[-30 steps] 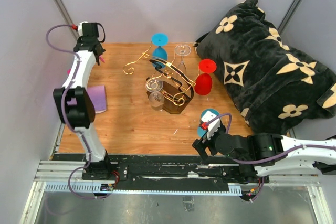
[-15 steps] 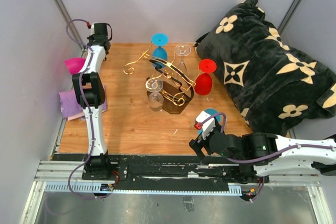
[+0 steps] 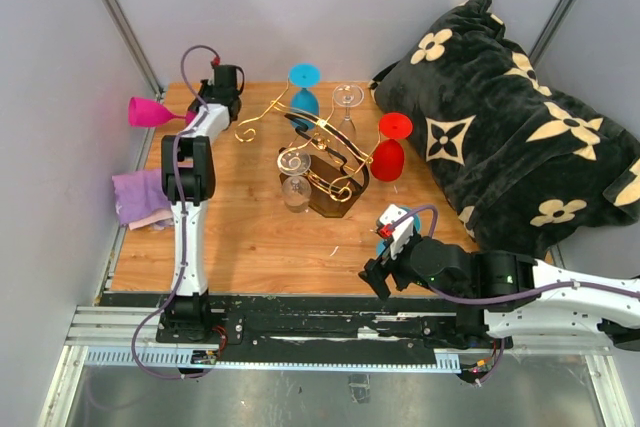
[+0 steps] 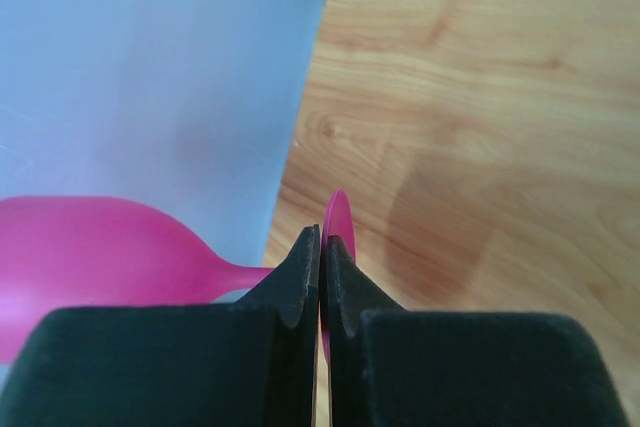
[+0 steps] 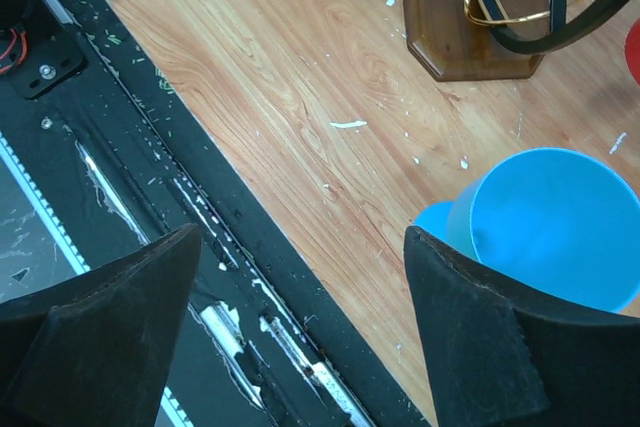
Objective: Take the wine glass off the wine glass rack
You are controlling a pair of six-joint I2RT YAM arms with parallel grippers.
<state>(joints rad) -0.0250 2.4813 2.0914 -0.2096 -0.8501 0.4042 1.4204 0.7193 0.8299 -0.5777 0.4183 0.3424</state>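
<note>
The wine glass rack (image 3: pixel 322 143) stands mid-table, gold scrolled wire arms on a dark brown base (image 5: pixel 468 25). A blue glass (image 3: pixel 303 87), two clear glasses (image 3: pixel 347 105) and a red glass (image 3: pixel 390 150) hang on or stand around it. My left gripper (image 3: pixel 200 113) is at the far left corner, shut on the foot (image 4: pixel 337 219) of a pink wine glass (image 3: pixel 148 112). Its bowl (image 4: pixel 90 247) points sideways past the table edge toward the wall. My right gripper (image 5: pixel 303 235) hovers open over the near table edge, with an upright blue glass (image 5: pixel 550 217) beside its right finger.
A crumpled purple cloth (image 3: pixel 138 197) lies at the left table edge. A big black blanket with cream flower marks (image 3: pixel 500 117) fills the right side. The grey wall (image 4: pixel 150 67) stands close behind the left gripper. A black rail (image 5: pixel 120 147) runs along the table front.
The left arm has come down and turned at the far left corner with the pink glass, whose bowl sticks out to the left. The right gripper has shifted slightly near the blue glass.
</note>
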